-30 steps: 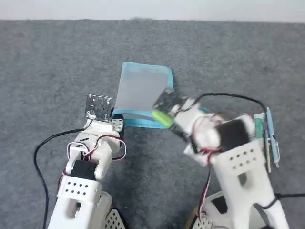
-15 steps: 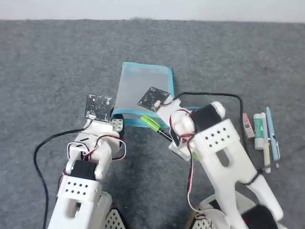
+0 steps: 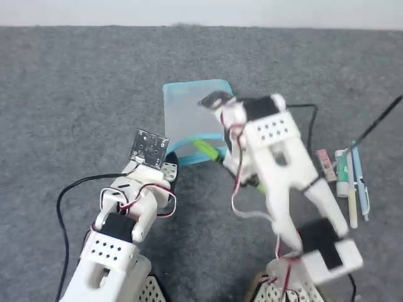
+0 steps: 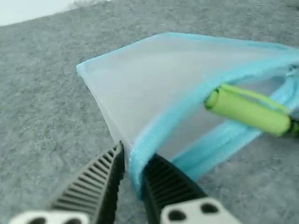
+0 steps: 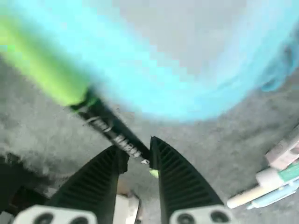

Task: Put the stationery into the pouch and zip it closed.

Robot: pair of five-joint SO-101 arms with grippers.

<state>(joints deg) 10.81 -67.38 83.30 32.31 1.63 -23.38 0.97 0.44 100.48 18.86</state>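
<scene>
Left gripper [image 4: 133, 158] pinches the pouch [image 4: 154, 79] by its rim; right gripper [image 5: 138, 151] clamps the green marker [image 4: 247, 109] at the pouch mouth. Snagging the rim could tug the pouch loose.

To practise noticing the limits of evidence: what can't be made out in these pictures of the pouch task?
- Green pen: rear end, high view, hidden under the right arm.
- Pouch: zip slider, left wrist view, the mouth's far end runs off the edge.
- Loose stationery: kinds and count, high view, too small to tell.
</scene>
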